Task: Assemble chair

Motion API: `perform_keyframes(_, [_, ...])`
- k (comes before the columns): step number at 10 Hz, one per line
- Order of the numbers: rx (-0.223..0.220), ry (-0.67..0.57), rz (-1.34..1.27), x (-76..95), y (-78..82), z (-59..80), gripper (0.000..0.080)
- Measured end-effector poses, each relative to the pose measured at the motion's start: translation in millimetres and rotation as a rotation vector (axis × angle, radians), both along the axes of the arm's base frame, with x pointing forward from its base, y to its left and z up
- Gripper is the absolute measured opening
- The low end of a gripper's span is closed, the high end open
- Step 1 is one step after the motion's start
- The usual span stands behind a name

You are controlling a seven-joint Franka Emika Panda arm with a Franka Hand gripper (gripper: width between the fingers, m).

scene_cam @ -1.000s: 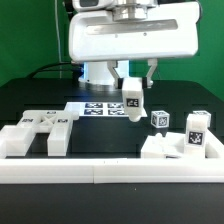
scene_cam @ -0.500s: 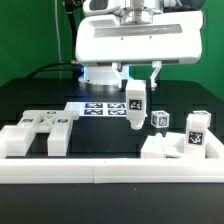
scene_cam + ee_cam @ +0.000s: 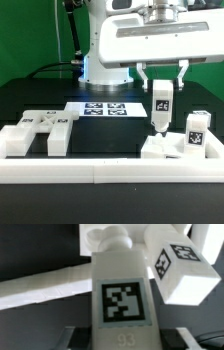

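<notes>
Two notched bars [image 3: 40,132] lie at the near left of the bench [image 3: 110,138], with the marker board [image 3: 104,108] farther back (centre). At right, the fingers [image 3: 141,76] clamp an upright bar [image 3: 160,105], held just over the near-right chair parts [image 3: 182,146].

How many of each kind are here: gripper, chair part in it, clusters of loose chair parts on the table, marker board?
Gripper: 1
Held chair part: 1
Clusters of loose chair parts: 2
Marker board: 1
Total: 5
</notes>
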State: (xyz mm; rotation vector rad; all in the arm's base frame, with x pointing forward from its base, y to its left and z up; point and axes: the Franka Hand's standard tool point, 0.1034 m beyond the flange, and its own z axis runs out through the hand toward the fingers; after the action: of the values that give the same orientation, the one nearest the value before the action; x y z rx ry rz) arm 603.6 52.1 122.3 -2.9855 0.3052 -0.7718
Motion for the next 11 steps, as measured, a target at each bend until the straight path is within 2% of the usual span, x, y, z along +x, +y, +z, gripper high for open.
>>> perform_keyframes(1, [-0.006,-0.027,0.000,2.1,0.0,2.0,0.0292])
perform_keyframes(2, [-0.029,-0.115,0.003,4.5,-0.2,2.5,0.0292])
perform_keyframes(3, [-0.046,-0.152,0.010,0.3,1.6,-8.8,0.0292])
perform_keyframes(4, [-0.041,-0.109,0.012,-1.8,2.9,-16.7,0.0292])
perform_keyframes(7, [-0.058,-0.104,0.027,0.7,-1.9,-22.3,0.0292])
perform_keyframes(11, [-0.069,-0.103,0.046,5.7,-2.6,-21.2,0.0292])
